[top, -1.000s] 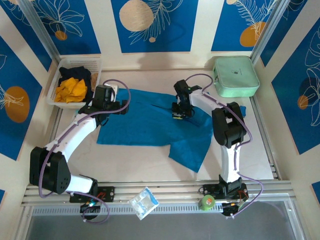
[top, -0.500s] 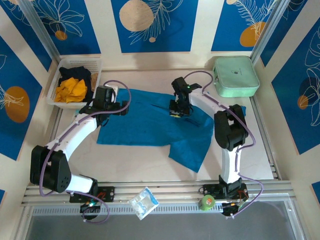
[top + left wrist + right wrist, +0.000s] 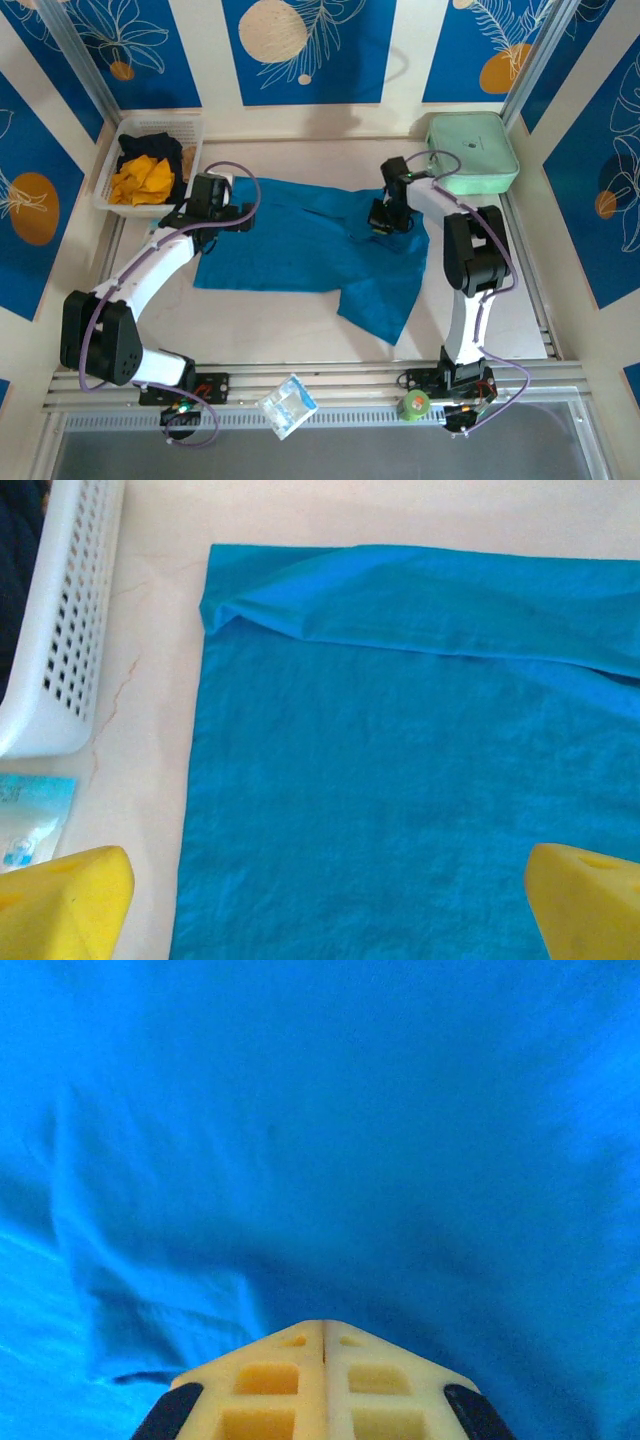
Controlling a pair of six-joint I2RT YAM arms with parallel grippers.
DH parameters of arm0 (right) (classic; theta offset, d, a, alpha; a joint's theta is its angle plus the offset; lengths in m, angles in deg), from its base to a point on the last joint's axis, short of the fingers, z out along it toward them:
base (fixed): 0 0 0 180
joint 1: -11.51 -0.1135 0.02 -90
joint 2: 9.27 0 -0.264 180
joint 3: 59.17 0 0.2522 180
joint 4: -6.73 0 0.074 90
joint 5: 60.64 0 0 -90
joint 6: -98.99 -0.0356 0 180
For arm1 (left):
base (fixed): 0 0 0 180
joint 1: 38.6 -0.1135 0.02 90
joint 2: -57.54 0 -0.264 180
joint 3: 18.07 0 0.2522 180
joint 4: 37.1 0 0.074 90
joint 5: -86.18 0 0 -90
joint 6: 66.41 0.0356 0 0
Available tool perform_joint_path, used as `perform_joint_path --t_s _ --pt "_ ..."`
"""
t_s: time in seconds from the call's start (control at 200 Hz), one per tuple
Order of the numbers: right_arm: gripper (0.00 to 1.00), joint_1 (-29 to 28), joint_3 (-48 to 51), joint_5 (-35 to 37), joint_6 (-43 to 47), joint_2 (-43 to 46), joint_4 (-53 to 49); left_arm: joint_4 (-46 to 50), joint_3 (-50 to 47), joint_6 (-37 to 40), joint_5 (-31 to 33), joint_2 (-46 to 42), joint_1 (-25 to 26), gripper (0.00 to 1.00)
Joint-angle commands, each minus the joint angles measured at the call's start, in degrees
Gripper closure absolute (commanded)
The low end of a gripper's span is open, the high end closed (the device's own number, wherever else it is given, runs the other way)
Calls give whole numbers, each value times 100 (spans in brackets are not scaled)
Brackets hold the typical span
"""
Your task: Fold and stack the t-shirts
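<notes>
- Pinching a fold of the teal shirt [image 3: 290, 240], the right gripper [image 3: 383, 218] has its fingers [image 3: 270, 1375] pressed flat together. Cloth gathers up toward the tips in the wrist view, so this grip looks meant to carry that side across for a fold.
- Most of the shirt lies flat on the table [image 3: 290, 320], spreading out to the left of the right gripper. One flap trails back from it toward the arm's base.
- Just to the right of that gripper sits a mint case [image 3: 472, 152], apart from the cloth.
- The left gripper [image 3: 212, 192] is spread wide and holds nothing. The shirt's left edge runs between its fingers [image 3: 60, 900], with a rolled-over corner just ahead of them. It seems placed to take or pin that corner while the other side is worked.
- A basket [image 3: 160, 121] ahead and to the left of the left gripper holds an orange shirt [image 3: 140, 180] and a black shirt [image 3: 150, 148], both crumpled, probably waiting their turn.
- The right arm is stretched far forward with its wrist bent down onto the cloth. The left arm reaches diagonally forward, its wrist tipped down well above the shirt.
</notes>
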Motion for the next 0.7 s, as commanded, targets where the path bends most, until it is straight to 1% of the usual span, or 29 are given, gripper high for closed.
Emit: perform_joint_path --t_s 0.0,0.115,0.26,0.355,0.435,0.565,0.62,0.69 --pt "100 -300 217 -187 -142 -13 172 514 250 -353 318 8 42 0" --pt "100 -466 478 -20 -251 -26 238 1048 443 -541 474 52 41 0" --pt "100 -404 582 41 -290 -121 223 1784 566 -940 801 163 42 0" --pt "100 -322 596 23 -262 95 198 2232 522 -1279 992 315 26 0" --pt "100 -232 554 29 -198 406 83 2327 345 -1496 982 464 13 1" --pt "100 30 440 100 -42 939 -158 2190 -19 -1796 860 734 -22 14" --pt "96 208 385 137 47 1059 -211 2083 -160 -1898 800 873 -20 21" --pt "94 492 275 93 151 1044 -289 1926 -308 -2002 714 1043 -27 32"
